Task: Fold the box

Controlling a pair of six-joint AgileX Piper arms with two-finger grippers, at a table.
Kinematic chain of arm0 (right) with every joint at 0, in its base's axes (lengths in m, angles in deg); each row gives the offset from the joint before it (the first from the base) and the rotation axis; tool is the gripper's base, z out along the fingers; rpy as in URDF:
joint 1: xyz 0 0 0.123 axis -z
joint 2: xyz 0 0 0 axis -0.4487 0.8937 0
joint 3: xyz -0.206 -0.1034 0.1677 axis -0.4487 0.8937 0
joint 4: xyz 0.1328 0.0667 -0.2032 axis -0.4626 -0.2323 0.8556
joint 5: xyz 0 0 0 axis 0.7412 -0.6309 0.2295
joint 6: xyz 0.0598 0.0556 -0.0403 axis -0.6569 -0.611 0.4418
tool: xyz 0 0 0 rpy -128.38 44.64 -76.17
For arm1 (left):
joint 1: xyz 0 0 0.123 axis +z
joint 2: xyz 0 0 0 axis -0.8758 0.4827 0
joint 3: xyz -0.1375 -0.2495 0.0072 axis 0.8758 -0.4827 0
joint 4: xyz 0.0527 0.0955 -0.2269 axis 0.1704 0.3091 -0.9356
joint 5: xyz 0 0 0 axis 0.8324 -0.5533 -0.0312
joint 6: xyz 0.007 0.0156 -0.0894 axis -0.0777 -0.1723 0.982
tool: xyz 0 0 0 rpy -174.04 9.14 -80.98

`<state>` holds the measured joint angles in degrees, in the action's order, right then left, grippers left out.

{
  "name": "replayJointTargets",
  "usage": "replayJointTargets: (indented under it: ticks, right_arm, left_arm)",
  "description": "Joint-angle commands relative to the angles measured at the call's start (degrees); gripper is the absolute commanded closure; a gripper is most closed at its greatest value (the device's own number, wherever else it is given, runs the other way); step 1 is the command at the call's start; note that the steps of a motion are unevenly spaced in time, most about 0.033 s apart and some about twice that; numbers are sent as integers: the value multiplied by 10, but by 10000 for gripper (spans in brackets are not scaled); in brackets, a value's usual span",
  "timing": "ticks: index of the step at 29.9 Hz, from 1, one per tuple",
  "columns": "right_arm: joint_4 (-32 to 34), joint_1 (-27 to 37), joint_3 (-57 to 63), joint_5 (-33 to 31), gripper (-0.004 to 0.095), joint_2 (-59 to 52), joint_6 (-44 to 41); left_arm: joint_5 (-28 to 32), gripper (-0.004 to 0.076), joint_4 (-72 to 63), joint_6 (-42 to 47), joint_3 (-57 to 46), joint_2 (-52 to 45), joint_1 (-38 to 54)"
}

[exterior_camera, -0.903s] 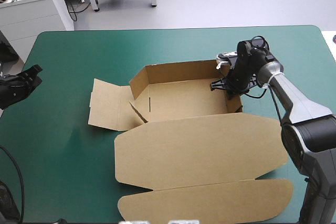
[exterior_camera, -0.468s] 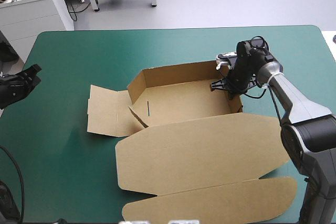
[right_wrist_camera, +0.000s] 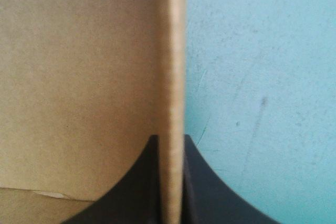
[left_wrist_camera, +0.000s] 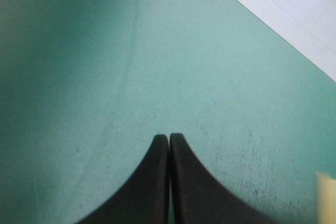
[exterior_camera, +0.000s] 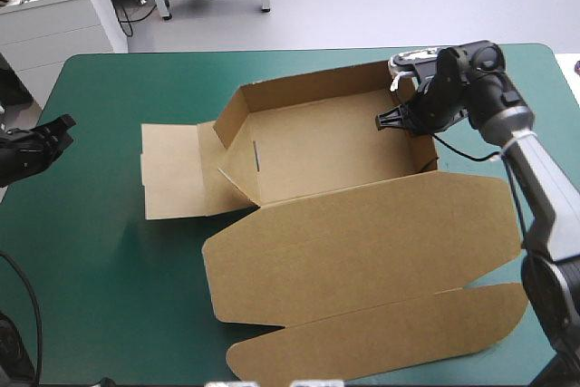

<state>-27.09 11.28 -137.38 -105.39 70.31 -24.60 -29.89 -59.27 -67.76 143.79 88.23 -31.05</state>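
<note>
High view shows us the brown box (exterior_camera: 326, 147) as an open tray right of the middle of the desk (exterior_camera: 118, 314), its lid (exterior_camera: 362, 242) flat toward the near edge. We see the right pincer (exterior_camera: 405, 121) pinching the tray's right wall. The left pincer (left_wrist_camera: 169, 138) is pressed together over bare desk at the left edge.

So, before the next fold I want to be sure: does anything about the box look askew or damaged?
No damage shows. The box sits slightly turned against the table's edges, and its left end flap sticks outward above the teal-green cover instead of standing upright, unlike the right wall, which the right gripper pinches.
</note>
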Motion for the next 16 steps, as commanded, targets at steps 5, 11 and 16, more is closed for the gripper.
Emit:
replayJointTargets:
  ticks: [5,11,16]
  right_arm:
    - [-29,3,-21,-10,909,-151,10]
    - [-12,3,-22,-10,912,-199,10]
    - [-12,3,-22,-10,928,-207,10]
  left_arm:
    - [-30,734,-27,-27,15,-20,2]
    - [-105,734,-27,-70,15,-20,2]
    - [-128,726,-27,-69,15,-20,2]
